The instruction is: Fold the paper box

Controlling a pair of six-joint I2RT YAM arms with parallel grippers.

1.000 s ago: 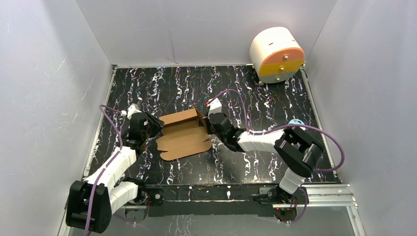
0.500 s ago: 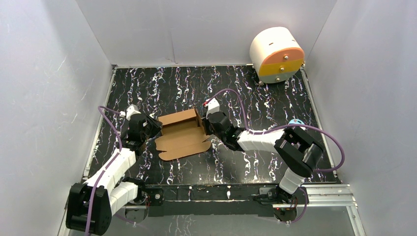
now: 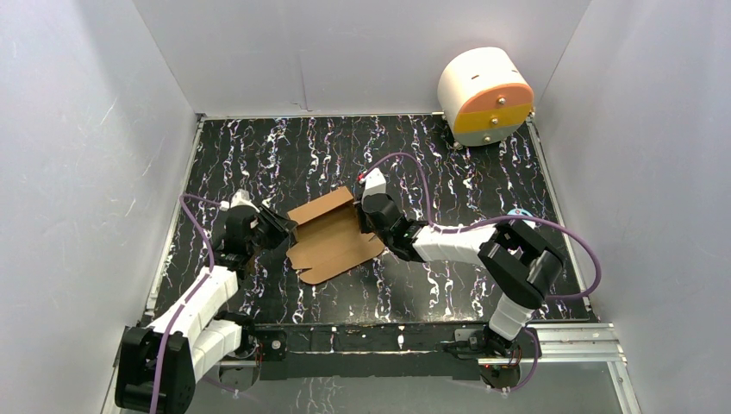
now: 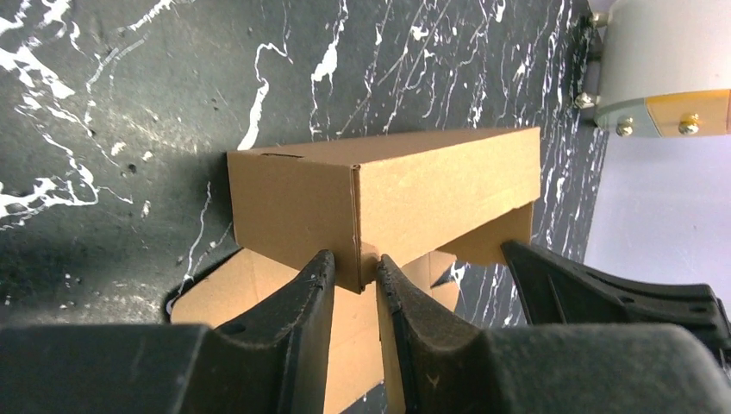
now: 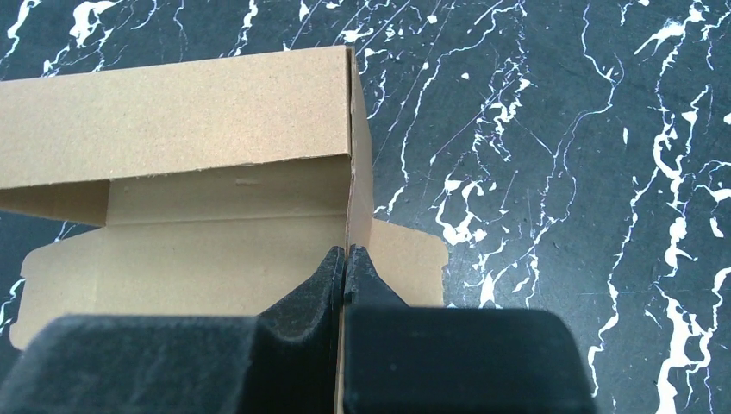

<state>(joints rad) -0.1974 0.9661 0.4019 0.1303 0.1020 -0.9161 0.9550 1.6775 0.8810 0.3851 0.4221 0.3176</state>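
On opposite ends of the box (image 3: 332,237), my left claw (image 4: 355,259) and right claw (image 5: 346,252) each pinch a wall, so uneven pulling could tear or flatten it.

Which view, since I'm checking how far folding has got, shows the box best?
Top external: the whole box shows, part raised, the rest lying flat. Left wrist shows only a raised corner close up; right wrist, one wall's end and the flap beneath.

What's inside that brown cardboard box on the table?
Only bare cardboard shows inside the box: no contents visible. The space under its upper panel is covered, so I cannot see there.
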